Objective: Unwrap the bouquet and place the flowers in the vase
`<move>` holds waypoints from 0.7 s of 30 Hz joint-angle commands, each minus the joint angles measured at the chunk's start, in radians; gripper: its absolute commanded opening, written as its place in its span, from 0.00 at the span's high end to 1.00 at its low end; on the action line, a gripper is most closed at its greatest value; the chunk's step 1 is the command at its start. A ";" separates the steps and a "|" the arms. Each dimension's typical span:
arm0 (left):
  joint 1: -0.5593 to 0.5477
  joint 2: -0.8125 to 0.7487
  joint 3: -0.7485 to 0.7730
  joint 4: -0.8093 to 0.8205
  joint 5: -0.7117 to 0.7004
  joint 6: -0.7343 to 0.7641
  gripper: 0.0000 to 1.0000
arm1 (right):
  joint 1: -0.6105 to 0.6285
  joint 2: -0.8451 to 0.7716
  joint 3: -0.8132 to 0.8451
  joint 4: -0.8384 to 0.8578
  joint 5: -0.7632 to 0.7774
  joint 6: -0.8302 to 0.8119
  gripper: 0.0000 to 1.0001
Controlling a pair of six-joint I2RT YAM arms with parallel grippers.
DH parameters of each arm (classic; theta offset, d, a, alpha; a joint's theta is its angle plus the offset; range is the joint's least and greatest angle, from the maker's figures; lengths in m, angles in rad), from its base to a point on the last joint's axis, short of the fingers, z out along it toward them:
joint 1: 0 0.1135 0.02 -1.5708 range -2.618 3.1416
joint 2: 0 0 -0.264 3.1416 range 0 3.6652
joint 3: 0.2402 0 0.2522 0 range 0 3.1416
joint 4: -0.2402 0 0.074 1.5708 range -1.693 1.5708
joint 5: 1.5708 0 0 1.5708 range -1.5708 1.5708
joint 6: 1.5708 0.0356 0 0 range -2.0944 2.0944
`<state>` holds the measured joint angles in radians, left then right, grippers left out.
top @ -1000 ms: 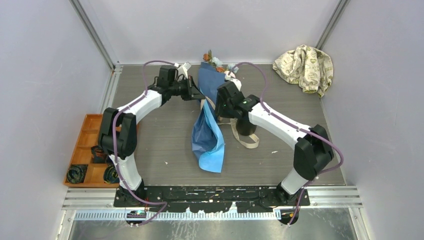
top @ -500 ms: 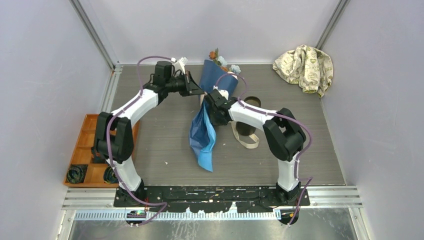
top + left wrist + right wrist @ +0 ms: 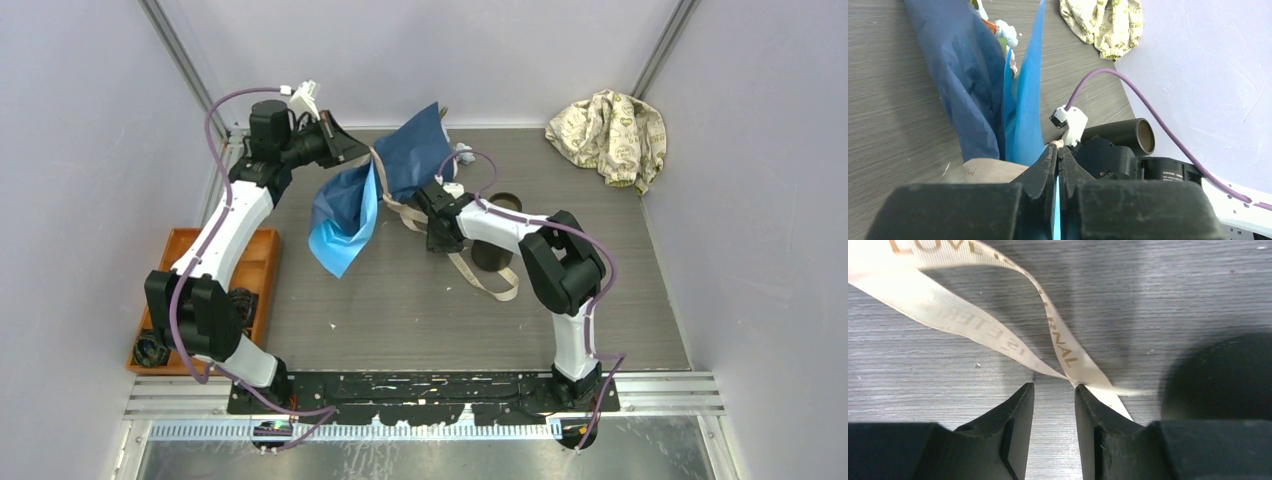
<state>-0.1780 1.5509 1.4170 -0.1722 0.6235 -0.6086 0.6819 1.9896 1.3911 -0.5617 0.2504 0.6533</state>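
Robotics laboratory test cell: plain pale walls [image 3: 80, 120] on aluminium posts [image 3: 187, 70] enclose a grey table [image 3: 400, 320], with two robot arms [image 3: 225, 225] bolted to a rail [image 3: 420, 385] at 6 o'clock.

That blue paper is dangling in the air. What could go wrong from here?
The left end effector pinches the blue paper by one edge; it might tear or slip. The ribbon lies at the open right end effector, beside the vase; a snag could tip it.
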 commanded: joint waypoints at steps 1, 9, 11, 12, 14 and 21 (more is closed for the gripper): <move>-0.005 0.000 -0.021 0.006 0.001 -0.007 0.96 | -0.003 -0.134 0.036 0.017 0.040 -0.012 0.58; -0.006 0.066 -0.075 0.162 0.068 -0.130 0.96 | -0.002 -0.249 0.047 0.142 -0.094 0.004 0.56; -0.006 0.080 -0.073 0.167 0.074 -0.148 0.96 | -0.002 -0.256 0.058 0.181 -0.117 0.014 0.55; -0.006 0.082 -0.075 0.179 0.076 -0.155 0.96 | -0.001 -0.254 0.067 0.193 -0.128 0.017 0.55; -0.008 0.083 -0.076 0.200 0.080 -0.162 0.96 | 0.001 -0.246 0.088 0.217 -0.148 0.020 0.55; -0.034 0.103 -0.063 0.208 0.076 -0.166 0.96 | 0.034 -0.202 0.141 0.291 -0.194 0.022 0.53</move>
<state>-0.1932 1.6535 1.3319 -0.0444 0.6682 -0.7570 0.6918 1.7763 1.4590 -0.3588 0.1005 0.6621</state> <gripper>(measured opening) 0.043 0.468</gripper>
